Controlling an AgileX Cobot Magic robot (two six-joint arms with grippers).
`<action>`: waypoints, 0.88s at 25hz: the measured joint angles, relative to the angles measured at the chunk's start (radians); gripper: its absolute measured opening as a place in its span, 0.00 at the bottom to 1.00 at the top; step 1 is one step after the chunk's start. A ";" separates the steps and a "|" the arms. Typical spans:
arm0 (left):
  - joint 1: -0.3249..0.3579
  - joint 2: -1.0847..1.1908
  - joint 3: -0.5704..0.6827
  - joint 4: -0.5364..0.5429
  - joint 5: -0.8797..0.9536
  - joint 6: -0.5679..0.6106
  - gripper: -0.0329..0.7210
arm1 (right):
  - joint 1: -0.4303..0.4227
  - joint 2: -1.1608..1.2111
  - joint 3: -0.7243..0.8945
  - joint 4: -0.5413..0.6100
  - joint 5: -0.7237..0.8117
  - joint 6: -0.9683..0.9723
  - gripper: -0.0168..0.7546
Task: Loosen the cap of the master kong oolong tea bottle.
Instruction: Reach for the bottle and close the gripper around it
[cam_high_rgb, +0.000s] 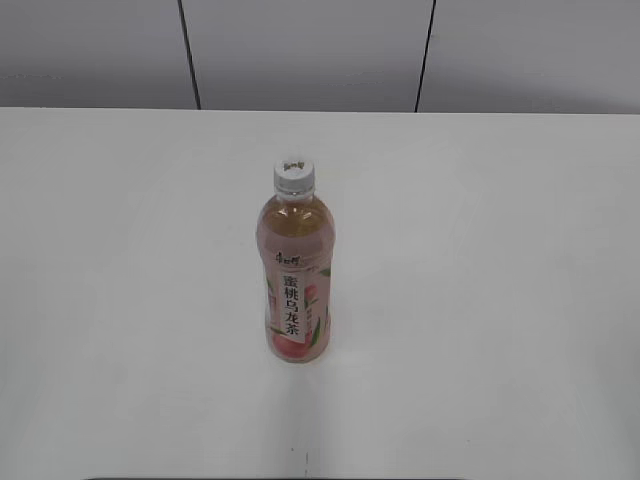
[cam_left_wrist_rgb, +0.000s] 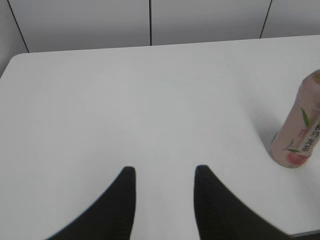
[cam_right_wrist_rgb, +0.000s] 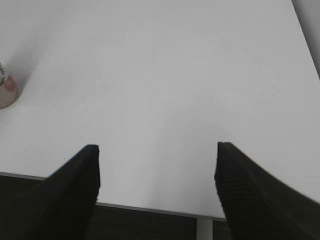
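Observation:
The master kong oolong tea bottle (cam_high_rgb: 296, 290) stands upright in the middle of the white table, label with black characters facing the exterior view. Its white ribbed cap (cam_high_rgb: 295, 174) sits on the neck. The bottle's lower part shows at the right edge of the left wrist view (cam_left_wrist_rgb: 301, 135), and its base shows at the left edge of the right wrist view (cam_right_wrist_rgb: 7, 92). My left gripper (cam_left_wrist_rgb: 164, 172) is open and empty over the table, left of the bottle. My right gripper (cam_right_wrist_rgb: 157, 150) is open and empty near the table's front edge. Neither gripper shows in the exterior view.
The white table (cam_high_rgb: 500, 300) ends at a grey panelled wall (cam_high_rgb: 310, 50) at the back. Its front edge (cam_right_wrist_rgb: 150, 207) shows in the right wrist view, with dark floor below and a white table leg (cam_right_wrist_rgb: 204, 230).

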 joint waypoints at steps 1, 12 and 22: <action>0.000 0.000 0.000 0.000 0.000 0.000 0.36 | 0.000 0.000 0.000 0.000 0.000 0.000 0.73; 0.000 0.000 0.000 0.000 0.000 0.000 0.36 | 0.000 0.000 0.000 0.000 0.000 0.000 0.73; 0.000 0.008 -0.002 -0.024 -0.011 0.000 0.36 | 0.000 0.000 0.000 0.000 0.000 0.000 0.73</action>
